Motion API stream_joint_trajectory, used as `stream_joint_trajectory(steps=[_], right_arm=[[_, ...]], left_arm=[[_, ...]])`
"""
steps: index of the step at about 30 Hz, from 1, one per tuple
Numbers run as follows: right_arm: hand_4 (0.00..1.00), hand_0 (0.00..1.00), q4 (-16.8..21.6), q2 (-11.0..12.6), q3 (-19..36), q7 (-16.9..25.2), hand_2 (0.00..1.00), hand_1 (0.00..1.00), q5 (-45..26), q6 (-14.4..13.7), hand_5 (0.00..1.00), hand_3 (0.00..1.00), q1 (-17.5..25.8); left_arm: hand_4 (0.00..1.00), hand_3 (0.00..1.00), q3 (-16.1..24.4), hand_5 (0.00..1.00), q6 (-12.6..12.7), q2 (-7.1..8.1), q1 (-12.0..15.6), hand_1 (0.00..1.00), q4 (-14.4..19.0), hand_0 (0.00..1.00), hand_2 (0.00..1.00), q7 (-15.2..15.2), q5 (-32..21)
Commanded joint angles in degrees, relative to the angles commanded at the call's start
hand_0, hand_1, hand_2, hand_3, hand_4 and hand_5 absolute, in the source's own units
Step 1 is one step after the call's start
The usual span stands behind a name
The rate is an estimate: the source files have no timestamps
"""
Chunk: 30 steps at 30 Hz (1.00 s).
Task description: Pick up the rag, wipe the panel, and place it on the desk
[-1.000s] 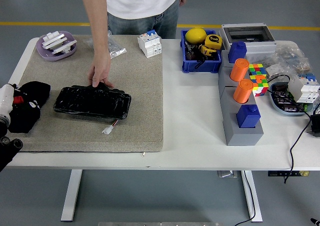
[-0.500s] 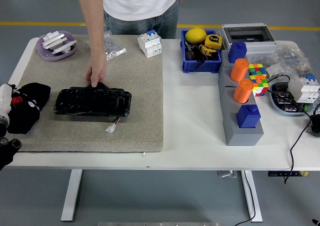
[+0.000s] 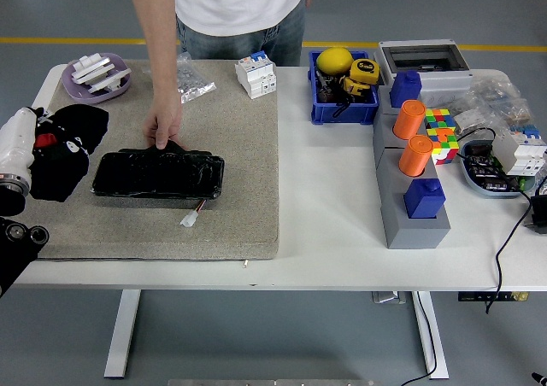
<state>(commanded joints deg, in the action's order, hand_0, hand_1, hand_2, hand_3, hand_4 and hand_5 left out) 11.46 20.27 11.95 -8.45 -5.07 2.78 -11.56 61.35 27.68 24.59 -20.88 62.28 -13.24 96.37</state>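
Gripping the crumpled black cloth rag (image 3: 68, 151) at the table's left end, over the left margin of the coarse beige felt mat (image 3: 248, 181); left hand (image 3: 34, 151) with its white wrist casing entering from the picture's left edge, fingers mostly buried in the folds, judged closed on the cloth though individual fingertips cannot be made out. Noted: glossy black rectangular panel (image 3: 158, 174) lying flat on the mat just to the right of the rag, near edges close together, not clearly touching. Long axis of the panel running left to right across the table, roughly parallel to the near edge, so a wipe would most naturally travel rightward along that axis away from the hand. Short lead with a white plug (image 3: 189, 219) trailing from the panel's near right corner; worth avoiding on a full-length stroke. Person's hand (image 3: 164, 131) pressing down on the panel's far edge, at about its middle, apparently steadying it; lies close to the probable start of the stroke and poses a contact risk. Right arm not visible; left hand the only one placed for the job. Judged stage: rag in hand, wiping not yet begun.
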Motion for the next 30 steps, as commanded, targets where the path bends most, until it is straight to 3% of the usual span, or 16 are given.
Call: stream_joint_trajectory(steps=[17,30], right_arm=[[0.998,0.71,-0.1,0.4,0.2,0.1,0.644,0.548,-0.2,0.1,0.569,0.638,0.1],[0.998,0.71,-0.1,0.5,0.4,0.0,0.644,0.549,0.1,0.2,0.568,0.639,0.1]], left_arm=[[0.268,0.392,-4.3,0.002,1.0,-3.99,-0.3,0.163,-0.5,0.255,0.43,-0.1,0.6],[0.27,0.395,-12.6,0.002,1.7,-7.28,-1.6,0.163,1.6,0.257,0.432,-1.2,1.6]])
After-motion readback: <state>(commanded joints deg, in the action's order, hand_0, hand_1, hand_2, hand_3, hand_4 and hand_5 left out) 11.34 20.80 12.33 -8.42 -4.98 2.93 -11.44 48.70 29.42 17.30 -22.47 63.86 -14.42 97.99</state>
